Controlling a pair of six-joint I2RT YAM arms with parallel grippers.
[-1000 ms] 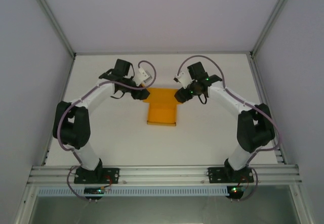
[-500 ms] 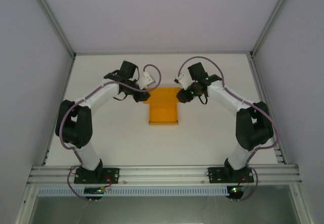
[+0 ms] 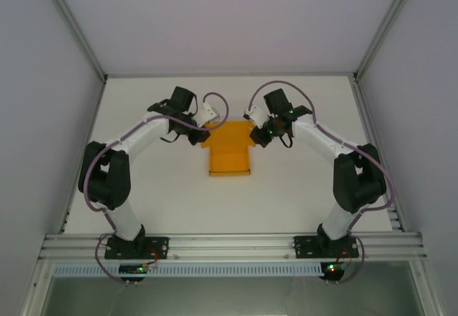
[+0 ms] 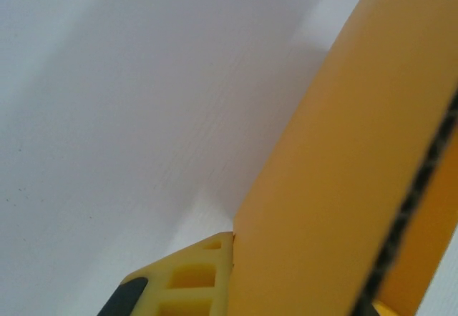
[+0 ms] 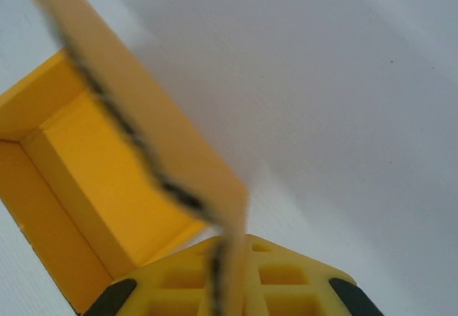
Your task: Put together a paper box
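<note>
**Top view.** Saw the box (image 3: 229,155) lying mid-table (image 3: 157,194), between the two arms and well away from their bases. Found the left gripper (image 3: 202,136) at its far left corner, touching the card. Found the right gripper (image 3: 254,136) at the far right corner, likewise touching. Could not judge jaw gap from this height. Noted both arms bent at the elbow and bowed outward. Forearms angled inward and away from the bases, wrists flanking the box's far end in near-mirror poses.

**Left wrist view.** Saw the left gripper (image 4: 286,298) closed flat onto the left flap (image 4: 322,173), with no gap between card and yellow fingers (image 4: 186,284). Flap rose tilted from the jaws toward the upper right, its dark cut edge running down the right side. White table (image 4: 107,116) behind.

**Right wrist view.** Saw the right gripper (image 5: 225,291) pinched together on the right flap (image 5: 172,126). Card seen nearly edge-on, running from between the fingers (image 5: 286,287) up to the upper left corner. Noted the box's hollow (image 5: 93,173) at left, floor and inner walls showing. Table (image 5: 358,116) bare to the right.
</note>
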